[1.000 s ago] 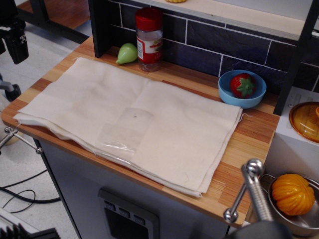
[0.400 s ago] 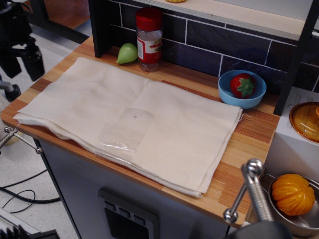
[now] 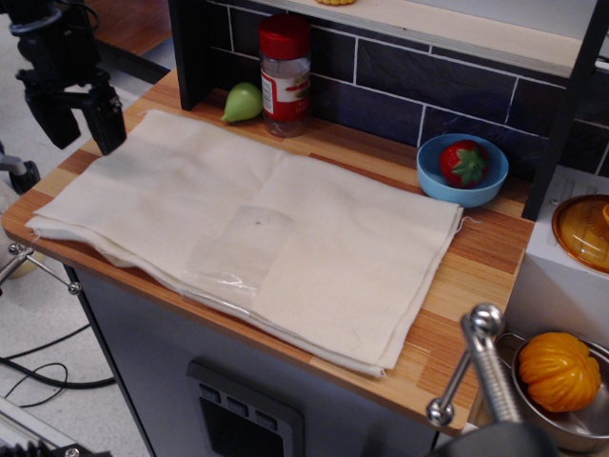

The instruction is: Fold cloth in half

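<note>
Observation.image shows the cloth [image 3: 252, 238] lying flat across the wooden counter [image 3: 476, 276], a shiny clear patch near its middle. The gripper [image 3: 78, 119] hangs over the cloth's far left corner, jaws spread apart, holding nothing.

The black tool [image 3: 78, 124] hangs at upper left, its two fingers [image 3: 107, 119] spread apart, pointing down.

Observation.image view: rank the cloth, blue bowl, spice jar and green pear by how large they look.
1. cloth, by far the largest
2. spice jar and blue bowl: similar in apparent size, jar taller, bowl wider; not ranked
3. green pear, smallest
</note>
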Tool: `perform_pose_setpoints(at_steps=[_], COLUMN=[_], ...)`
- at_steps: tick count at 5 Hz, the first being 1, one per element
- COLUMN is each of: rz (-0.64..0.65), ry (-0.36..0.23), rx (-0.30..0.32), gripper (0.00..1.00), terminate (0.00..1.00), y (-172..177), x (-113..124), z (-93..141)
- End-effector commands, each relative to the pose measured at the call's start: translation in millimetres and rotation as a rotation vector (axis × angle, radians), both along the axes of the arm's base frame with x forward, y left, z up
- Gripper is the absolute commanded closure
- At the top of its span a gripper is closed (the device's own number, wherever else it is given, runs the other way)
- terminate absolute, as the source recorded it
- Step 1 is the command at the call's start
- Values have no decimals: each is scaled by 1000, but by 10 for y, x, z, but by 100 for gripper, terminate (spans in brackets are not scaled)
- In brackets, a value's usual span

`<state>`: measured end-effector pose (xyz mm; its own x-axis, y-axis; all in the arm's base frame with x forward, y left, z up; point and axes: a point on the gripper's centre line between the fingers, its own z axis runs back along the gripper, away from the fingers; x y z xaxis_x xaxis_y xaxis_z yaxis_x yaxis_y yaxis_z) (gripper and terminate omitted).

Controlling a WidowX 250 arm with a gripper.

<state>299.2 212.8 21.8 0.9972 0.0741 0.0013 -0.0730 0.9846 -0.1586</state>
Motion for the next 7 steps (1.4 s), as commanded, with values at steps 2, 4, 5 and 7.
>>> perform_pose_setpoints(at_steps=[2,4,5,7], rz=[-47,-36,-15,14], ry=[-89,-116,-115,-136], rx=[108,104,95,-4], gripper=[0,100,100,100], terminate=[0,0,0,0], y=[27,18,-58,-230], x=[22,59,96,148], z=[-50,-110,-92,365])
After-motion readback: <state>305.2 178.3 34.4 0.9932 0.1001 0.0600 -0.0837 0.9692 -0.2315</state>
